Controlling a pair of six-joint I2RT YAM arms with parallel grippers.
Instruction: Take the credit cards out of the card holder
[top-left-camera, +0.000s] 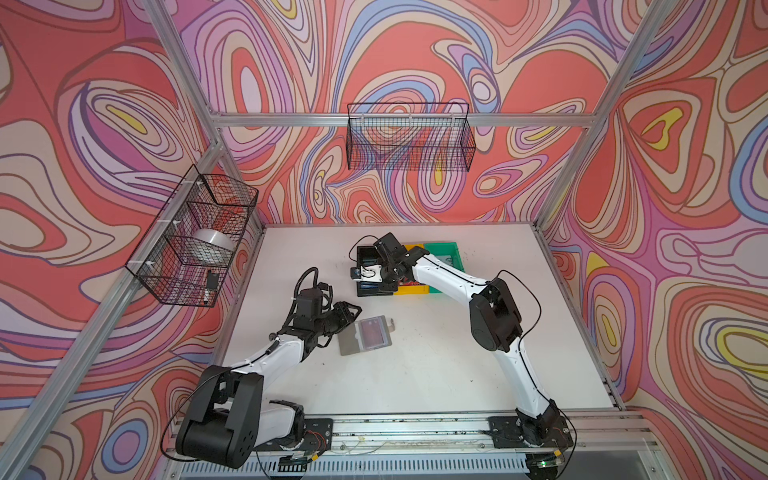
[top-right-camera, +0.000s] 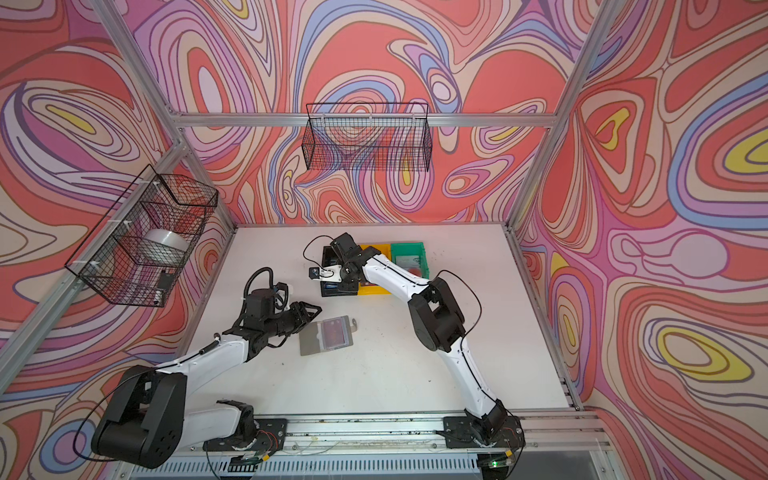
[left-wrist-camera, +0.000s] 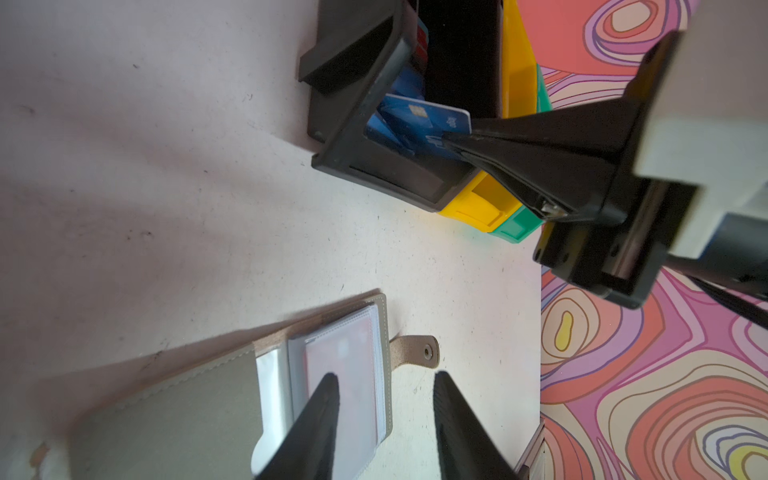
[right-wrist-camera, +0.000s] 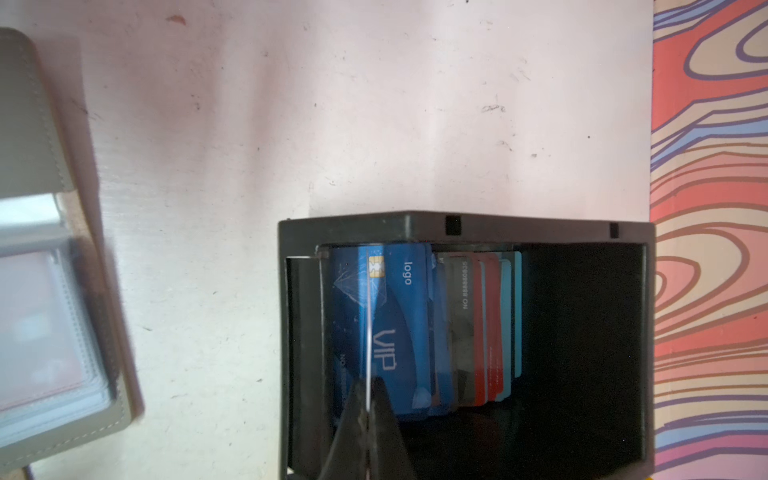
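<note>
1. The left gripper (left-wrist-camera: 386, 376) hovers just beside the card holder (top-left-camera: 365, 336), which lies open on the counter (top-left-camera: 415, 374). Its jaws are part-open and empty, and contact cannot be confirmed. Risk: nothing pins the holder, so a careless descent shoves it.
2. A red card (top-left-camera: 372, 331) sits inside a translucent sleeve (left-wrist-camera: 332, 353). Risk: the jaws pinch sleeve and card together and lift the whole holder.
3. The right gripper (right-wrist-camera: 368, 386) has its jaws clamped on a blue card (left-wrist-camera: 419, 118), edge-up over the black bin (right-wrist-camera: 415, 222). Risk: released askew, it catches the rim or the stacked cards (right-wrist-camera: 478, 332).
4. The yellow bin (left-wrist-camera: 482, 203) and green bin (top-left-camera: 446, 253) adjoin, so a stray drop lands there.
5. The wire baskets (top-left-camera: 409, 137) on the walls are well apart and obstruct nothing.
</note>
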